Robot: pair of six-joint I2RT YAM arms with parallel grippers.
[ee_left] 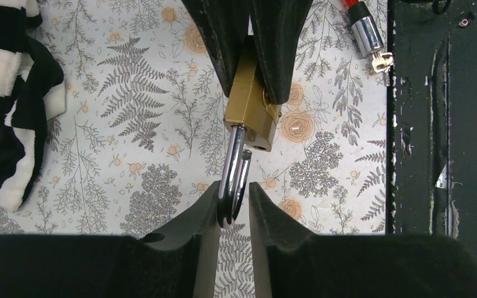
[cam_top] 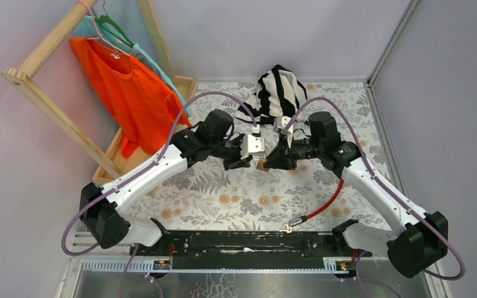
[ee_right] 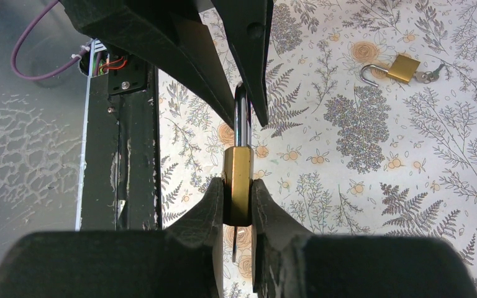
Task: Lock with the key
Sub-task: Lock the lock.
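nearest the bases, beyond the black rail, a red cable lock lies on the fern-print cloth with a small key at its metal end. above mid-table the two arms meet. the right gripper is clamped narrowly on the flat sides of the brass padlock, holding it in the air. the left gripper has its fingers drawn in close on either side of the shackle, seemingly touching it. the shackle's free leg stands out of its hole, so the lock looks open. the risk, i think, is pushing before that leg lines up: it would butt against the body's top, and the padlock could twist or slip in the right's thin pinch. whether the left really presses on the steel is hard to tell. the keyway end sits behind the right fingers, so a key there cannot be confirmed. further off, a second open padlock with a key lies on the cloth, then a striped garment, and an orange shirt on a wooden rack.
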